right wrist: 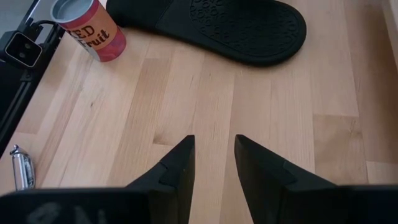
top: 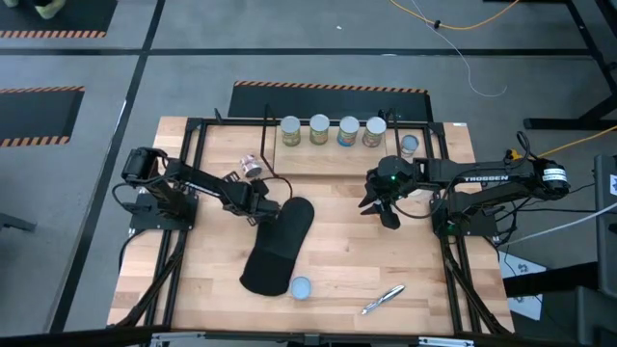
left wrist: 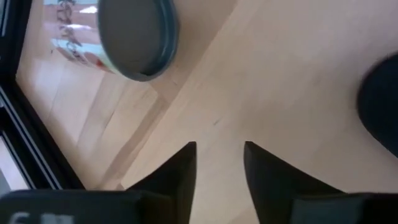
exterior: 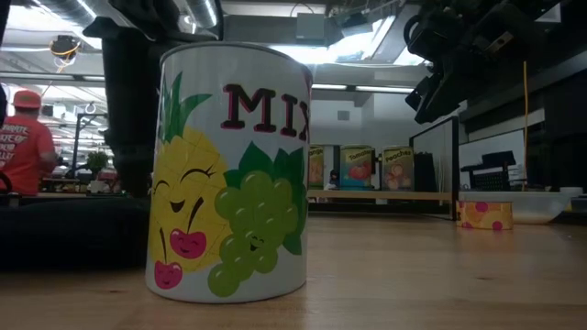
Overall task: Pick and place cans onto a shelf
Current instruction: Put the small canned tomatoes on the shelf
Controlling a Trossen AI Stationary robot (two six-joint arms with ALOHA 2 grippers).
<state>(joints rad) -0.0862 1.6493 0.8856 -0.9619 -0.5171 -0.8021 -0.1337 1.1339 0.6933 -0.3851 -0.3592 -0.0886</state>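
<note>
While both tools hang empty, four cans already stand on your shelf.

Your right tool, fingers narrowly apart, hovers over bare bench in front of the shelf. Your left tool, also slightly parted, sits beside a tipped can and the black pad. Another can stands near the pen.

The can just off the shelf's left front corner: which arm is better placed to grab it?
The left. Its hand hovers right beside that can, which shows large in the left wrist view. The right hand is across the table, near the other end of the shelf.
</note>
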